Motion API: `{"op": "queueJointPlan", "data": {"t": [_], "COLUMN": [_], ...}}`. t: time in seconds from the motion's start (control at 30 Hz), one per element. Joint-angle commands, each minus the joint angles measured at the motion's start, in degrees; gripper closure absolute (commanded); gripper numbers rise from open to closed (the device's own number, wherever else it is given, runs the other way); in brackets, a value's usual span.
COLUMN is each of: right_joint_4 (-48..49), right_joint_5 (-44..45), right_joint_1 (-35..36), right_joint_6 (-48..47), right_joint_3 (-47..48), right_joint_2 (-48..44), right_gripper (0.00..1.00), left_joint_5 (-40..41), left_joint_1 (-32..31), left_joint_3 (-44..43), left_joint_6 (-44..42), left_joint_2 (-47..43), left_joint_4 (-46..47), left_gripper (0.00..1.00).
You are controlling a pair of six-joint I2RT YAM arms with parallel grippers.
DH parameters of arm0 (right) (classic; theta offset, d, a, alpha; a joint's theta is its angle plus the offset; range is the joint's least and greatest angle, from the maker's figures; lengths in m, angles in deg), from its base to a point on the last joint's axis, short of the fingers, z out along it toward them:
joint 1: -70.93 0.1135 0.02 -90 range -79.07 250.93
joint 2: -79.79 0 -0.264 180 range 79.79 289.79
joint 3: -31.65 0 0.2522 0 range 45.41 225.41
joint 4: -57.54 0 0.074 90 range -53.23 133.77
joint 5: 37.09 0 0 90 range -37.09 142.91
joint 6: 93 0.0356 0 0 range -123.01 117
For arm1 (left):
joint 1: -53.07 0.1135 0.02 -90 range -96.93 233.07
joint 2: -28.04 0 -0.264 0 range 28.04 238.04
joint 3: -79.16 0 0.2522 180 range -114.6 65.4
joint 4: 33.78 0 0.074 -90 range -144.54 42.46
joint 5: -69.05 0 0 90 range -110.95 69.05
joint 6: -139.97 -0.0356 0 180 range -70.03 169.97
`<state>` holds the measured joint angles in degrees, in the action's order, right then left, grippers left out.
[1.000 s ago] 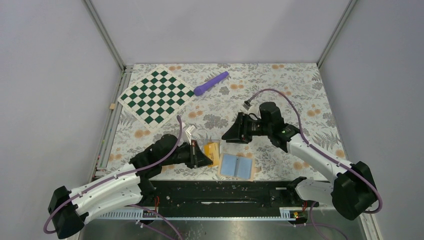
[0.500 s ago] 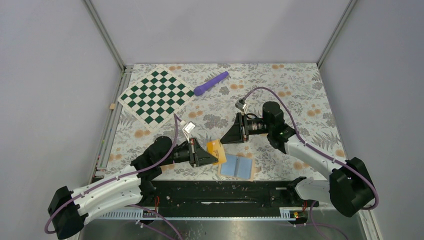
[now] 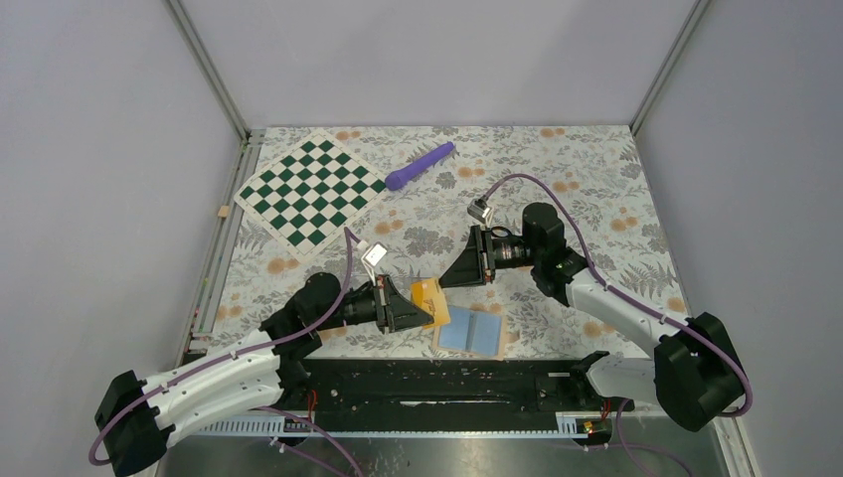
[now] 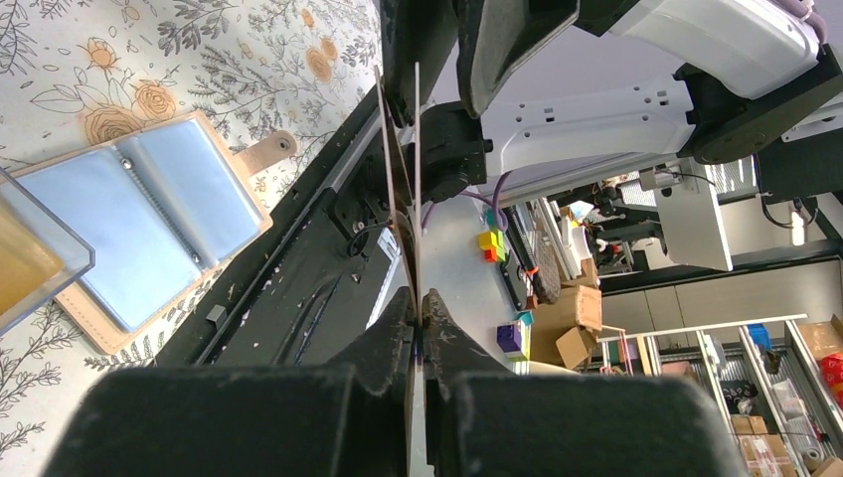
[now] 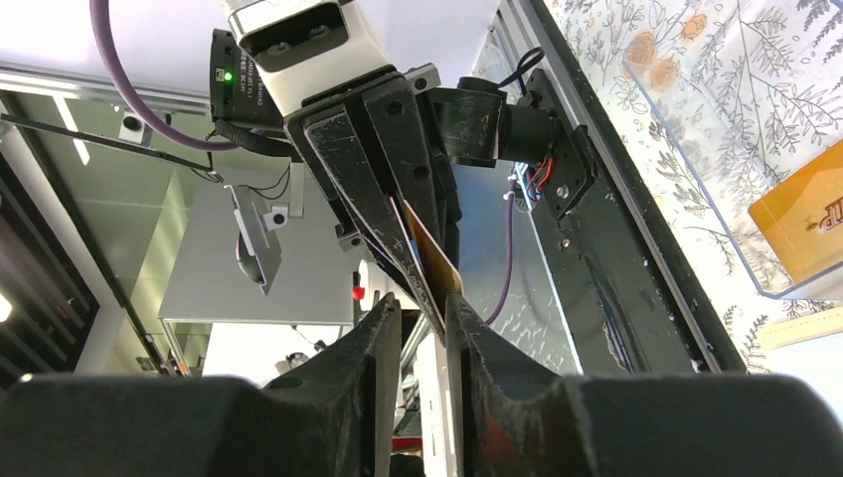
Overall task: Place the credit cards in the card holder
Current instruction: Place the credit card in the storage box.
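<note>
the left gripper (image 4: 419, 316) pinches the credit cards (image 5: 435, 260) edge-on, the right gripper's (image 5: 422, 313) jaws are at their far edge, one finger at the gap between the splayed cards, though i cannot tell if they clamp.

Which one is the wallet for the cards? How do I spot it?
Find the flowery table, then the black rail along its near edge. The wallet lies open on the table just behind the rail's middle. Only it has light blue pockets with a tan rim; the clear case beside it holds an orange card.
</note>
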<state>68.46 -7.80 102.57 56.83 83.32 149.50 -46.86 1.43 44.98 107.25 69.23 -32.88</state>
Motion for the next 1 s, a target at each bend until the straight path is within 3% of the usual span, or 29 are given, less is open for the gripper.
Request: {"op": "queueJointPlan", "data": {"t": [0.0, 0.27, 0.57, 0.97], "right_joint_4": [0.67, 1.07, 10.68, 11.18], "right_joint_5": [0.75, -0.08, -2.29, -2.36], "right_joint_1": [-1.43, -2.28, -2.33, -2.29], "right_joint_6": [-1.01, -0.56, 5.47, 5.18], "right_joint_3": [-0.93, -1.31, -3.43, -3.83], "right_joint_2": [-1.26, -1.22, -0.52, -0.44], "right_gripper": [0.70, 0.70, 0.69, 0.65], "left_joint_5": [-2.19, -2.55, -1.91, -0.06], "left_joint_1": [-0.14, -0.18, -0.15, -0.15], "left_joint_3": [-0.24, -0.23, -0.62, -1.42], "left_joint_6": [-0.23, -0.32, -0.64, -1.73], "left_joint_2": [-1.26, -1.29, -0.93, -1.00], "left_joint_4": [5.66, 5.65, 4.81, 0.60], "left_gripper": [1.00, 1.00, 1.00, 1.00]}}
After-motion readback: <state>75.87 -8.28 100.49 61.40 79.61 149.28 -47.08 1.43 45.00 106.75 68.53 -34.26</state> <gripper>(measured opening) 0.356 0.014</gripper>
